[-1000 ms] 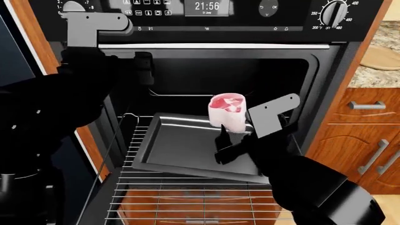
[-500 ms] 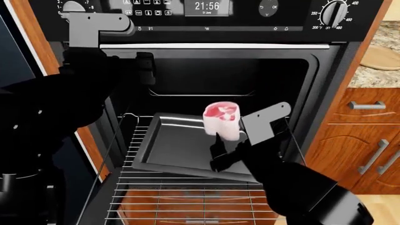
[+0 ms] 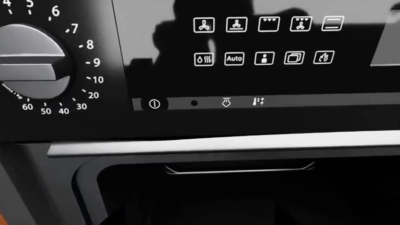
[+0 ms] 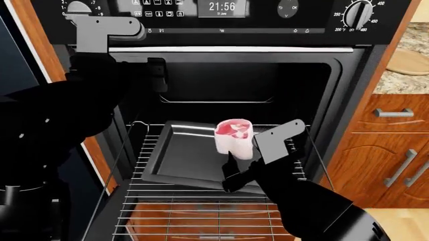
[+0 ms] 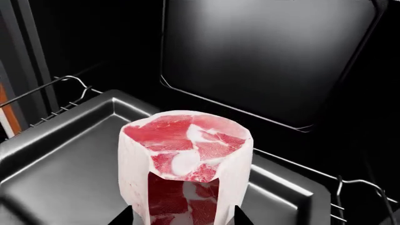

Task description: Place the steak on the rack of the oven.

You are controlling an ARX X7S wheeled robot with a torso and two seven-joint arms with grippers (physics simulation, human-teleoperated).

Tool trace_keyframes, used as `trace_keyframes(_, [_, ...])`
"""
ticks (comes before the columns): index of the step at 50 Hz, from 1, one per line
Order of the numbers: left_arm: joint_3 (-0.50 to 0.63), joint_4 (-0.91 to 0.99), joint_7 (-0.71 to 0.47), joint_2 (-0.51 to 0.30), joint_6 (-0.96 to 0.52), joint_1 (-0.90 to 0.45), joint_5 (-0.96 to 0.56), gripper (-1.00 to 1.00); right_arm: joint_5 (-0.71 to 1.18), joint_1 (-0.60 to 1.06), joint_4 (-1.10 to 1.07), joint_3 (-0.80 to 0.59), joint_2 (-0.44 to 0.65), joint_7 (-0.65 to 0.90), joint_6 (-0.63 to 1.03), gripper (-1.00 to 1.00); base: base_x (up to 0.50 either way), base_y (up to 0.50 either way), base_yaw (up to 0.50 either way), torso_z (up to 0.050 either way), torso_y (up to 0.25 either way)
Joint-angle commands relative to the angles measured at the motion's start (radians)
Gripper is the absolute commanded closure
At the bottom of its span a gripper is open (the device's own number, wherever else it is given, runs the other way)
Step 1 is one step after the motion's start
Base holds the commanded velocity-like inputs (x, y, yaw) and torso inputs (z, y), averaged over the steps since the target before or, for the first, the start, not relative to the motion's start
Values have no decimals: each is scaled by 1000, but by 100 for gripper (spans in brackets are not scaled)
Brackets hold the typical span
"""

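head view: right gripper (image 4: pixel 236 168) has the steak (image 4: pixel 234 138) clamped between its jaws, upright, marbled red face up, pale sides showing. steak is held over the dark baking tray (image 4: pixel 181 155), toward the tray's right-hand side, inside the open front of the oven (image 4: pixel 228 75). tray sits on the rack (image 4: pixel 201 211), whose wire bars stick out toward the camera below the tray. cannot tell if the steak bottom touches the tray.

right wrist view: steak (image 5: pixel 186 164) fills the centre, two dark fingertips (image 5: pixel 122 218) on either side of its lower part, jaws closed on it. tray (image 5: pixel 56 159) is under it, rack wire (image 5: pixel 69 84) at the edge, dark oven back wall behind.

left arm is raised at the oven's upper left near the control panel; left gripper (image 4: pixel 155 74) is up by the cavity's top edge, jaw state cannot be told. left wrist view shows only the knob (image 3: pixel 31 63), panel icons (image 3: pixel 234 58), silver trim (image 3: pixel 218 143) and the top of the dark oven cavity. clock display (image 4: pixel 222 7) reads 21:56.
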Motion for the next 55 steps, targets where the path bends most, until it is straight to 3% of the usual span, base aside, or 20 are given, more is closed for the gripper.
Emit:
trace_keyframes(1, [2,-4,0,-4,7,3,-2,-100,-30,-13,24,-10,-7,-18,-31,100,0,0,0,0,0])
trace_keyframes(21, [3,-6,-2,-10,18,14,-6,-100,-23,-26,59,-10,-13,-25,-51,100,0,0,0,0,1])
trace_keyframes(22, [4,-6,0,-11,20,15,-6,-100,-20,-26,59,-8,-13,-24,-47,-100,0,0,0,0,0])
trace_keyframes(55, [-1,-4,-7,-9,30,21,-25,-100,124,-50,-256,105,43,98,103,-100,0,0,0,0,0])
